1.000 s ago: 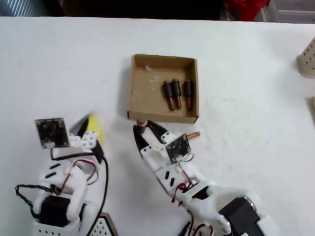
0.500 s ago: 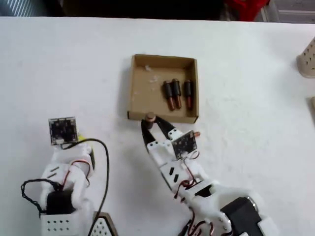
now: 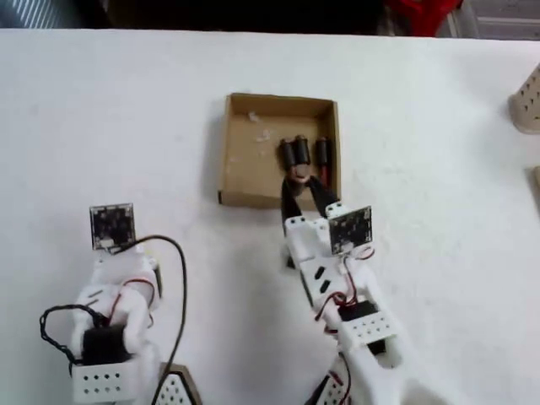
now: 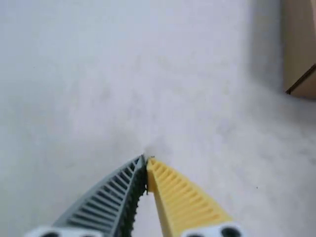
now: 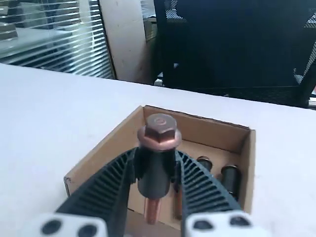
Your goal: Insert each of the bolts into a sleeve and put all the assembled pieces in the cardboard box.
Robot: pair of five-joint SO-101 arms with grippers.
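You're bringing the right gripper (image 3: pixel 300 184) over the box's (image 3: pixel 239 156) near edge — it's gripping a copper, black-sleeved bolt (image 5: pixel 159 132); left gripper (image 4: pixel 146 165) closed, empty.

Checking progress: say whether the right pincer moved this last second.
Yes. The right pincer, gripping the copper bolt in its black sleeve, moved rightward, from outside the near wall of the brown cardboard box to over its interior.

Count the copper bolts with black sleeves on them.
4. One sleeved bolt is held in the right gripper over the brown cardboard box; three lie inside, two side by side and one nearer its wall. The gripper partly hides them.
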